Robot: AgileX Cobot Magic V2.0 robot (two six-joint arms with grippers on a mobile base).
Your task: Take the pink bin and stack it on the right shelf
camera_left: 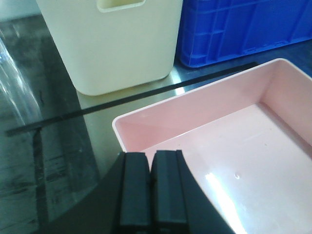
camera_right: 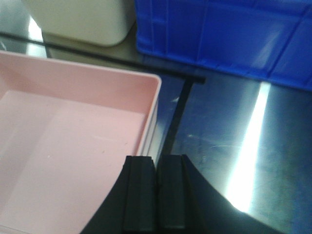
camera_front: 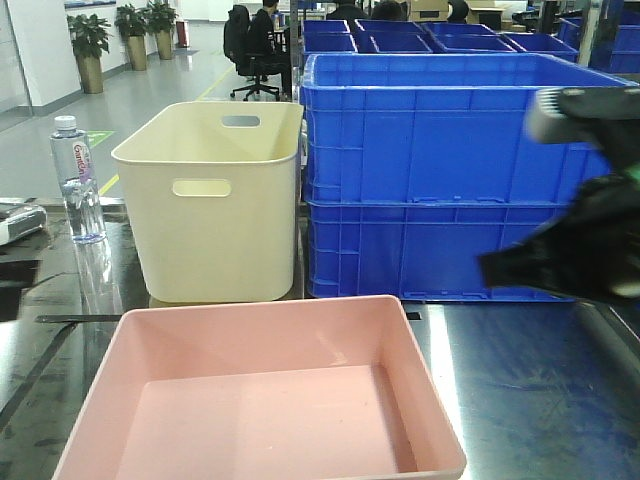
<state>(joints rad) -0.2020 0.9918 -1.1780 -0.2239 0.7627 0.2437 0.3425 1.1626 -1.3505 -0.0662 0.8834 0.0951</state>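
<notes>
The pink bin (camera_front: 260,400) sits empty on the dark glossy steel top, close in front of me. It also shows in the left wrist view (camera_left: 234,161) and the right wrist view (camera_right: 63,146). My left gripper (camera_left: 151,158) is shut and empty, over the bin's left wall. My right gripper (camera_right: 156,161) is shut and empty, over the bin's right wall; in the front view it is a blurred dark shape (camera_front: 495,268) above and right of the bin. The scuffed steel shelf top (camera_front: 530,390) stretches right of a black seam (camera_right: 178,122) beside the bin.
A tall cream bin (camera_front: 215,200) with handle cutouts stands just behind the pink bin. Stacked blue crates (camera_front: 440,180) stand behind on the right. A water bottle (camera_front: 78,180) stands at the left. A person sits at a desk far back.
</notes>
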